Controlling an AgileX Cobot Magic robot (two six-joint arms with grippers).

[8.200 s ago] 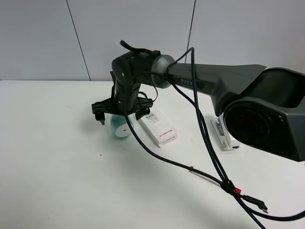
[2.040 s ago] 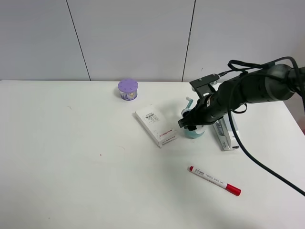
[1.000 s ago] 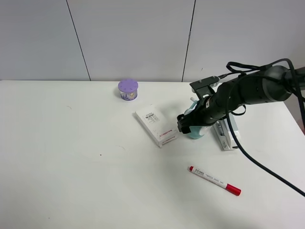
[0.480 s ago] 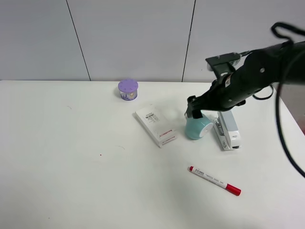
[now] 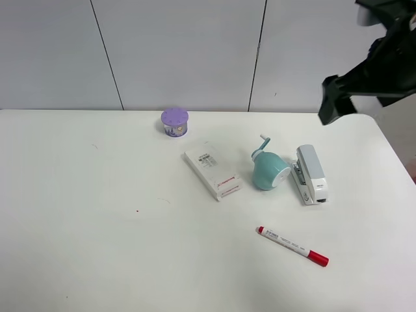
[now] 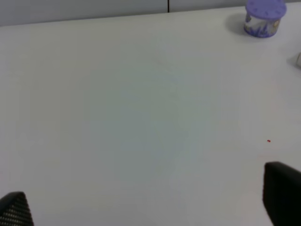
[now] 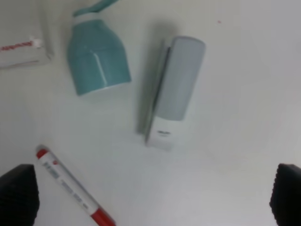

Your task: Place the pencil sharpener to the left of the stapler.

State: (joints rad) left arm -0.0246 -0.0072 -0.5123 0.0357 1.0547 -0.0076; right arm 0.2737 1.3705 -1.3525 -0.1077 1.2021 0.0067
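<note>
Fingers [image 7: 19, 193] on the right arm spread wide, empty, high above desk [image 5: 97, 247]. Pencil sharpener [image 5: 269, 171] sits just left of stapler [image 5: 311, 173]; placement looks done, next: park arm.

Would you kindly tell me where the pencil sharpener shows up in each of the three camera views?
Exterior high: pencil sharpener right of centre, between the white box and the stapler.
Left wrist: not in view.
Right wrist: near the top.
Shared landmark: the stapler beside it.
</note>
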